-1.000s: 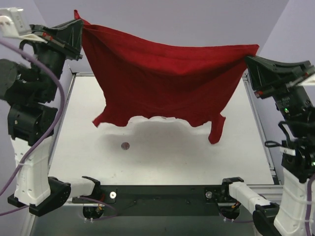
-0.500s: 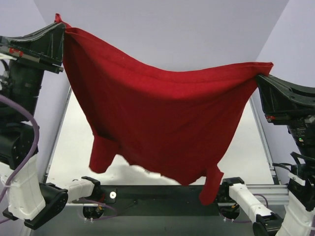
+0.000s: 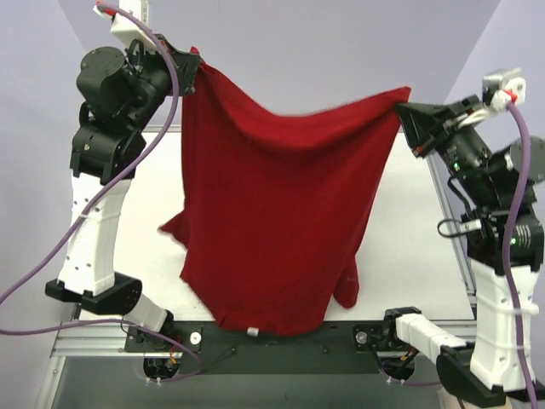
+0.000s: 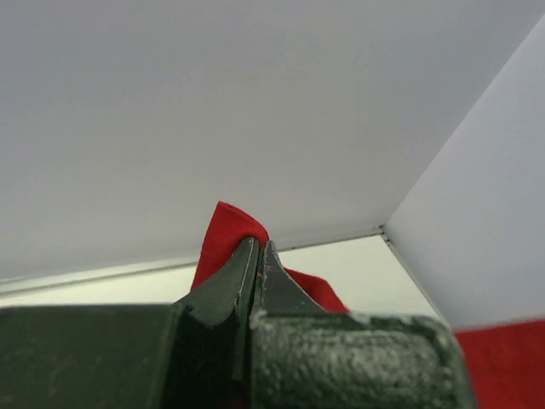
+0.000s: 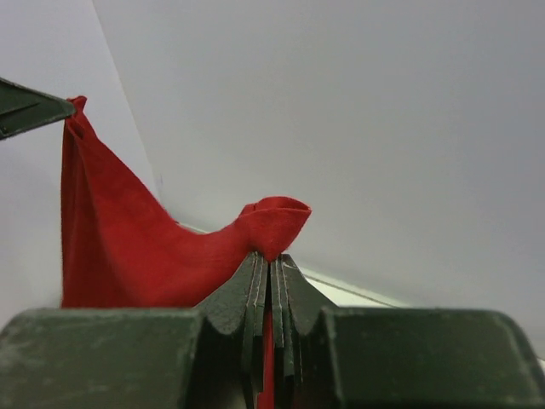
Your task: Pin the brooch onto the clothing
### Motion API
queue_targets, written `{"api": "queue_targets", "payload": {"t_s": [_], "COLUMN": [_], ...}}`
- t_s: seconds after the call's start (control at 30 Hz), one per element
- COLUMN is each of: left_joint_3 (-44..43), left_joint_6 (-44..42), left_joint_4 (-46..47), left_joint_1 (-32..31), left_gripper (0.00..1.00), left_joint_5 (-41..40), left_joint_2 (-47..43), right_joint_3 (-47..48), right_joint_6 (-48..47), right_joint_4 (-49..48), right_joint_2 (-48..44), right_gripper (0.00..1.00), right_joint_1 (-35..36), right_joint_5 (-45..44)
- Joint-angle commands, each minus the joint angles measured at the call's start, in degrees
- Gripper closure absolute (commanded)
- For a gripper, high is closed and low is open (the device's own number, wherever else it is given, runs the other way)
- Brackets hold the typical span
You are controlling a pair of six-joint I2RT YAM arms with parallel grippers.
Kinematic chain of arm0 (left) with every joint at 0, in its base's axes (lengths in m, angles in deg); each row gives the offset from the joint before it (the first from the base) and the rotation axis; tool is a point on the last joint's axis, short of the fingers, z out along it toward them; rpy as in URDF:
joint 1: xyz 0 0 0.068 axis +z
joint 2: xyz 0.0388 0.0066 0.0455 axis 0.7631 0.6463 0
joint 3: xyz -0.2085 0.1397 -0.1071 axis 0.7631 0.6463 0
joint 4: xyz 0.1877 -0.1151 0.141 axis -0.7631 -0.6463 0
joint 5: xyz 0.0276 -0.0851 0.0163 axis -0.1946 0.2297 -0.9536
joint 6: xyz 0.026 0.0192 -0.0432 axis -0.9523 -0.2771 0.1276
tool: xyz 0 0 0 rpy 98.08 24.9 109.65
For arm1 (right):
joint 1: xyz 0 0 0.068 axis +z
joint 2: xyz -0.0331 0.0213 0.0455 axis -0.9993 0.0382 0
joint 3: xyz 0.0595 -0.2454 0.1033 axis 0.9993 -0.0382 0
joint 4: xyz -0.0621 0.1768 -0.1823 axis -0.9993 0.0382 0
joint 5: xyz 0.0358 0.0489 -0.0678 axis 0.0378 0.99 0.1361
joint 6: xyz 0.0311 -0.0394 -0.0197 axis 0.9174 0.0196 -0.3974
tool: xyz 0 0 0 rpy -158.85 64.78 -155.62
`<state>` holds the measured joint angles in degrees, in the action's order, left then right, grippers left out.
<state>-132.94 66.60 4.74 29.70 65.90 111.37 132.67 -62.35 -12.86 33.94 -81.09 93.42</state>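
The shirt is plain red soft cloth, hanging in the air over the table by two corners of its top edge. That edge sags in a shallow curve between the grips. The body falls in long folds, with a sleeve poking out low on each side. A small white label shows at the lowest edge, which in the top view reaches down in front of the near rail.

Half a second ago the cloth was pulled wide, almost from one side of the view to the other. Now the two grips are closer together and the shirt hangs narrower and longer. A second ago its lower edge was well above the table, throwing a shadow there.

The left gripper is up high, pointing right. Its fingers are pressed tight together on a corner of the shirt, and a red tuft sticks out past the tips in its wrist view. Its arm rises steeply from the base, the black joints bunched near the top. The right gripper sits a little lower, pointing left, and is likewise clamped on the other corner, with a red fold bulging above its tips. Its arm stands nearly upright at the right side.
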Motion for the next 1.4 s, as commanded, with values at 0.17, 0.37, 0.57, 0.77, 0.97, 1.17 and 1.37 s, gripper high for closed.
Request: {"api": "queue_targets", "payload": {"t_s": [0.17, 0.37, 0.57, 0.77, 0.97, 1.17, 1.37], "left_joint_3": [-18.2, -18.3, -11.8, -8.1, -7.2, -6.6, -7.1], "left_joint_6": [0.2, -0.8, -1.1, -1.8, 1.3, 4.7, 6.0], "left_joint_4": [4.6, 8.2, 8.5, 5.3, 4.4, 5.9, 6.5], "left_joint_1": [0.4, 0.5, 0.5, 0.4, 0.3, 0.3, 0.3], "left_gripper": [1.00, 1.00, 1.00, 1.00, 1.00, 1.00, 1.00], "left_joint_5": [1.4, -0.3, -0.3, -1.5, 1.4, 5.3, 7.2], "left_joint_2": [3.8, 3.4, 0.9, -3.9, -9.0, -12.6, -10.3], "right_joint_3": [19.3, 23.6, 17.9, 15.9, 14.6, 15.1, 12.1], "right_joint_6": [1.9, 1.9, 1.1, 0.1, 0.5, 0.3, -1.4], "right_joint_4": [-4.7, -5.1, -5.7, -6.0, -8.3, -8.6, -8.8], "right_joint_2": [8.4, 11.0, 8.4, 4.4, -0.7, -4.1, -5.5], "right_gripper": [1.00, 1.00, 1.00, 1.00, 1.00, 1.00, 1.00], "right_joint_1": [-0.7, -0.7, -0.7, -0.7, -0.7, -0.7, -0.7], "right_joint_5": [-1.0, -2.5, -4.4, -2.0, 2.0, 4.6, 0.4]}}
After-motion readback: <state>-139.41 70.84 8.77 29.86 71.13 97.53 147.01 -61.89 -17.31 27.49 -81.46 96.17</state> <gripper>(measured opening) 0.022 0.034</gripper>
